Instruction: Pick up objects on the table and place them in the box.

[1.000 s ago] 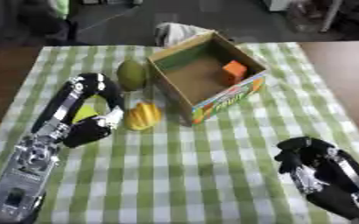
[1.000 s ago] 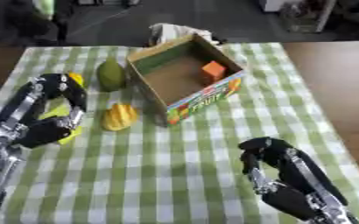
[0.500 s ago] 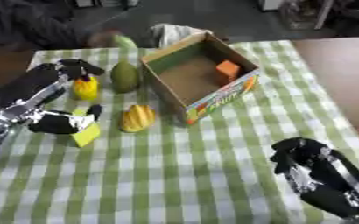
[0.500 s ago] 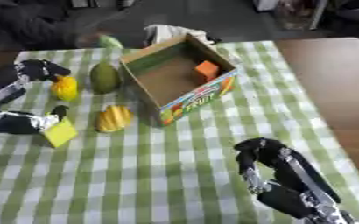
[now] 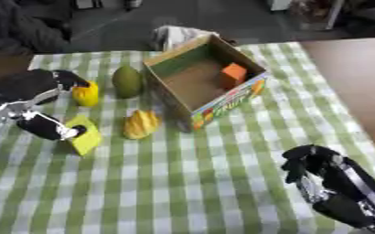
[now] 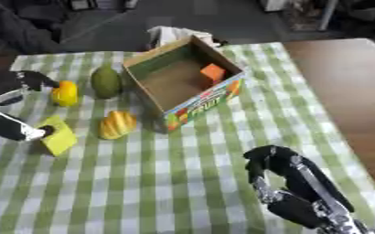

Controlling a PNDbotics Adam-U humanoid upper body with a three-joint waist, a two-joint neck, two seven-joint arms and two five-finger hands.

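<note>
Your left hand (image 5: pixel 39 107) is spread wide with nothing clamped in it: the thumb tip appears to touch the yellow block (image 5: pixel 84 134) just to its right, and the upper fingers reach toward the small yellow fruit (image 5: pixel 85 93), with the green fruit (image 5: pixel 127 82) and the ridged golden croissant (image 5: pixel 141 124) further right. You seem to be at the pick-up step, so close on one piece, lift it and carry it right to the box (image 5: pixel 192 80), where an orange block (image 5: pixel 234 75) already lies. Your right hand (image 6: pixel 275 171) idles well above the tabletop (image 5: pixel 222 173), fingers curled on nothing.
</note>
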